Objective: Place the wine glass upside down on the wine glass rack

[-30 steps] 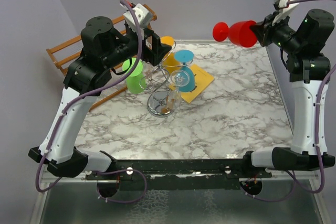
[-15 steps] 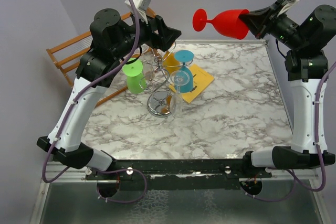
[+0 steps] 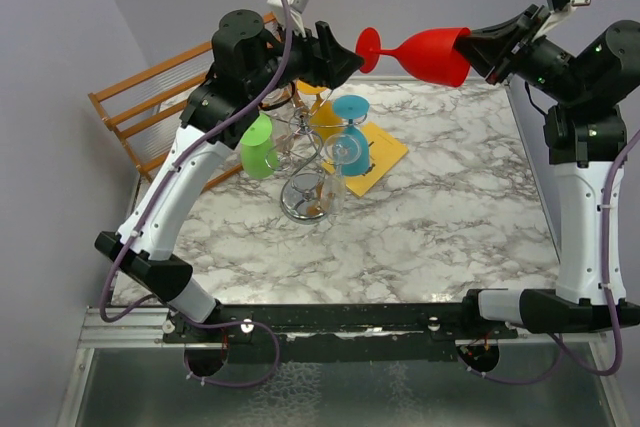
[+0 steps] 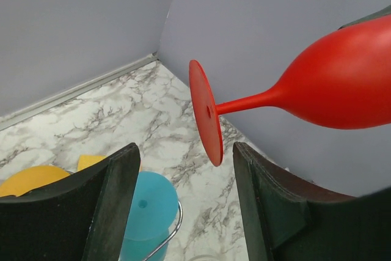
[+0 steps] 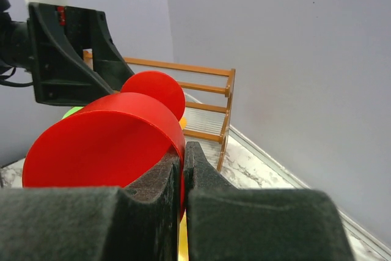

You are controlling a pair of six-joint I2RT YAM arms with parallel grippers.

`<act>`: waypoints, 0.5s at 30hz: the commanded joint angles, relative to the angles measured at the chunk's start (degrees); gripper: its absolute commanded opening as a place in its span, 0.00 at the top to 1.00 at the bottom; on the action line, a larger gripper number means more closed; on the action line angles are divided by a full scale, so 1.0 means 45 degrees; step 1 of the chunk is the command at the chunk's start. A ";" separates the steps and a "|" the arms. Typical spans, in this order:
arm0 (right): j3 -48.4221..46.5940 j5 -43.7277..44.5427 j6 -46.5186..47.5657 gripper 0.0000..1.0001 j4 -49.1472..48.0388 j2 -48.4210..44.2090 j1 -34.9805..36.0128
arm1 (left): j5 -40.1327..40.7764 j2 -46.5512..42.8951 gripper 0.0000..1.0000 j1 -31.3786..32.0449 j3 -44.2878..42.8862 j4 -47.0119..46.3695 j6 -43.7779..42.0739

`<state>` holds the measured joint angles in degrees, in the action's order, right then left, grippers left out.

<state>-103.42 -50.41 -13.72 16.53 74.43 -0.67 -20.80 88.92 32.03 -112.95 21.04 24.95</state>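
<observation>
A red wine glass (image 3: 425, 51) is held sideways high above the table's far edge, foot pointing left. My right gripper (image 3: 478, 47) is shut on the rim of its bowl (image 5: 104, 145). My left gripper (image 3: 345, 55) is open, raised, and faces the glass's round foot (image 4: 204, 111), which hangs just ahead of the gap between its fingers (image 4: 269, 200). The chrome wire rack (image 3: 305, 162) stands on the marble table below, with green (image 3: 257, 145), blue (image 3: 351, 117), orange (image 3: 322, 119) and clear (image 3: 344, 153) glasses hanging on it.
A slatted orange-brown wooden rack (image 3: 150, 107) leans at the table's left edge, also in the right wrist view (image 5: 204, 102). A yellow mat (image 3: 380, 157) lies under the chrome rack's right side. Grey walls close the back and sides.
My left arm has swung right toward the glass. My right gripper has carried the red glass left and higher, so its foot is now right in front of the left fingers.
</observation>
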 commanded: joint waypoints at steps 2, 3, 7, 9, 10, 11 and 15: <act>0.0312 -0.0425 -0.0008 0.99 -0.0425 -0.0274 0.0108 | -0.0398 0.0337 0.39 0.0360 -0.0369 -0.0672 0.0371; 0.0397 -0.0402 0.0015 0.99 -0.0448 -0.0298 0.0109 | -0.0408 0.0378 0.41 0.0421 -0.0399 -0.0682 0.0324; 0.0593 -0.0428 0.0138 0.99 -0.0447 -0.0372 0.0109 | -0.0387 0.0646 0.50 0.0536 -0.0493 -0.0650 0.0251; 0.0720 -0.0371 0.0182 0.99 -0.0514 -0.0407 0.0109 | -0.0471 0.0745 0.54 0.0557 -0.0478 -0.0684 0.0312; 0.0748 -0.0346 0.0238 0.99 -0.0511 -0.0432 0.0119 | -0.0463 0.0756 0.56 0.0567 -0.0493 -0.0685 0.0341; 0.0754 -0.0314 0.0292 0.99 -0.0496 -0.0438 0.0110 | -0.0423 0.0748 0.59 0.0576 -0.0490 -0.0673 0.0313; 0.0865 -0.0246 0.0346 0.99 -0.0556 -0.0447 0.0109 | -0.0266 0.0786 0.67 0.0577 -0.0499 -0.0629 0.0312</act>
<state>-100.07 -50.94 -12.86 16.23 73.80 -0.43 -21.50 92.18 34.37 -113.03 19.92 26.09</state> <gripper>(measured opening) 0.022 0.359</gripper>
